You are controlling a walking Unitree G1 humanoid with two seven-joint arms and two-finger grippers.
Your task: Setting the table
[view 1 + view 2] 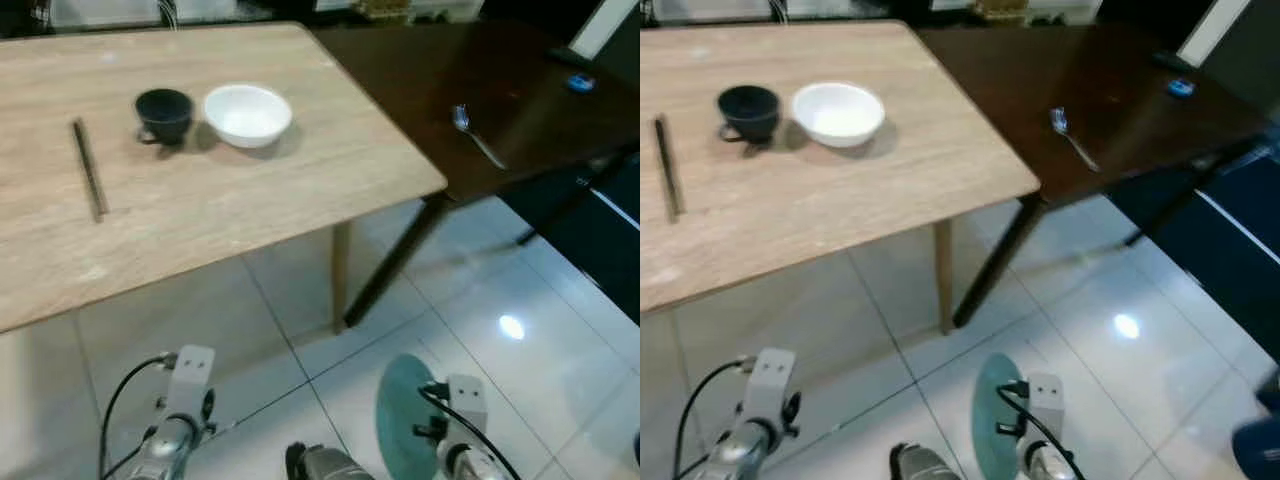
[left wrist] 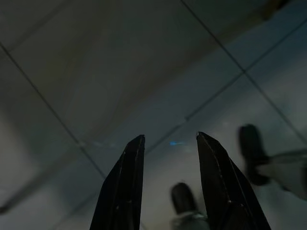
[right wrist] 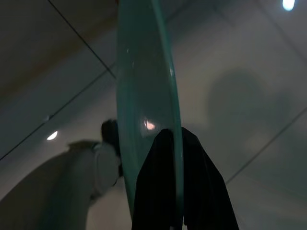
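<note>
Teal plate [image 3: 144, 91] in right jaws [image 3: 173, 139]

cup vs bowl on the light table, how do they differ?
The cup is dark, the bowl white. The cup is narrower and deeper, the bowl wider and shallower. The cup has what looks like a handle low on its side; the bowl has none. Both stand upright, side by side on the light table.

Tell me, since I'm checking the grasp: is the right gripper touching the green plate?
Touching. The right wrist view shows the right gripper fingers clamped on the green plate's rim, one each side.
</note>
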